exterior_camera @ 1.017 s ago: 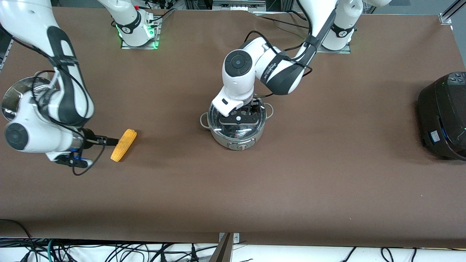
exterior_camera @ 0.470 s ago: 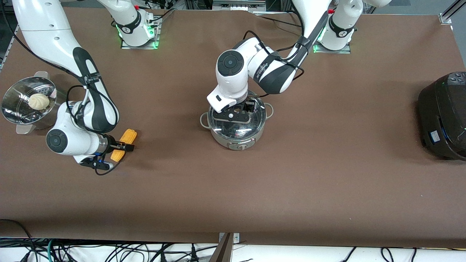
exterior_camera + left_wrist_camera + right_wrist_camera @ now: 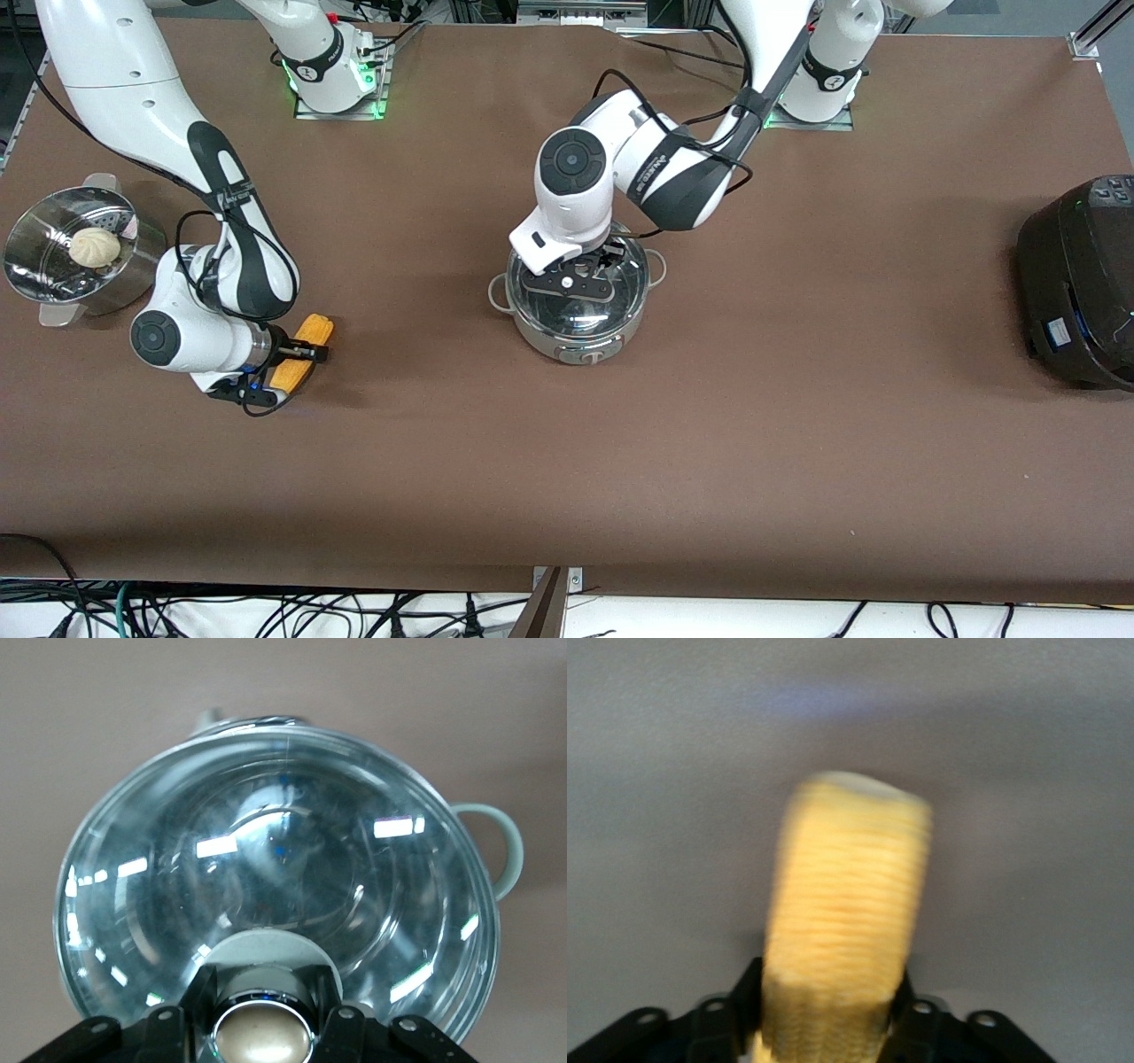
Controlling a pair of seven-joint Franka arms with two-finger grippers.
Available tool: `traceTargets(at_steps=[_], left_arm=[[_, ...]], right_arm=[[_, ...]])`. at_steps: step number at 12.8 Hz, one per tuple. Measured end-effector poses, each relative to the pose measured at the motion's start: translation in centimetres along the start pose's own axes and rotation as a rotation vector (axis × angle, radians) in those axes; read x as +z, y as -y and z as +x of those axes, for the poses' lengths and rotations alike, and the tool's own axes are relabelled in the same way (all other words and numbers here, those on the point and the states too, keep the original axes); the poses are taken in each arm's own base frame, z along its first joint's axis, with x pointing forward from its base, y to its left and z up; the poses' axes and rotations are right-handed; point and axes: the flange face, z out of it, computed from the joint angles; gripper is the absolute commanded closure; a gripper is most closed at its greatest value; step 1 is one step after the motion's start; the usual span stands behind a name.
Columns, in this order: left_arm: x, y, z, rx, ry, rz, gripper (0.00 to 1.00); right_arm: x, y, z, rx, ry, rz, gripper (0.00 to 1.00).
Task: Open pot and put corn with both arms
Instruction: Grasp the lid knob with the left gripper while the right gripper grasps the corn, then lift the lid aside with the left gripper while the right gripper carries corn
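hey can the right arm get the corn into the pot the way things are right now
Probably not yet. The glass lid is on the pot, with the left gripper at its knob. The right gripper is at the corn.

Your steel pot point(image 3: 578, 306), glass lid on, sits frame centre; yellow corn point(image 3: 302, 352) lies flat, mid-left.

My pot point(image 3: 578, 310) sits mid-tabletop point(image 3: 753, 443) with its lid point(image 3: 576, 288) on, and my left claw point(image 3: 585, 270) is on that lid at its knob point(image 3: 263, 1038). Toward my right arm's end lies the corn point(image 3: 306, 350), my right claw point(image 3: 297, 353) around it. The steamer basket point(image 3: 66, 252), a bun point(image 3: 94, 245) in it, stands at that end's edge. The cooker point(image 3: 1076, 283) sits at my left arm's end.
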Motion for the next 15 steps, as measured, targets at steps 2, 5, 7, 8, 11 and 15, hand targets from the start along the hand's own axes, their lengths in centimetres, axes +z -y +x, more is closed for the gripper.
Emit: traceTargets(at_steps=[2,5,7,8,11,15], left_arm=[[-5.7,5.2,0.5,-0.062,0.054,0.025,1.0],[-13.1,16.5,1.8,-0.123,0.078,0.014,1.0],[-14.9,25.3,2.8,-0.067,0.109,0.05,1.0],[-14.8,30.1,3.4,-0.015,0.134,0.073,1.0],[-10.2,42.8,6.2,0.085,0.144,0.036,1.0],[6.7,47.2,8.6,0.154,0.068,0.024,1.0]], right_arm=[[-1.2,0.2,-0.2,-0.045,0.011,0.001,1.0],[-11.2,5.1,-2.2,-0.16,-0.009,0.013,1.0],[-20.1,12.7,-6.6,-0.289,-0.056,0.013,1.0],[-23.5,17.5,-9.5,-0.334,-0.074,0.016,1.0],[-25.5,32.2,-17.0,-0.343,-0.109,0.009,1.0],[-17.8,42.2,-18.0,-0.363,-0.077,0.016,1.0]])
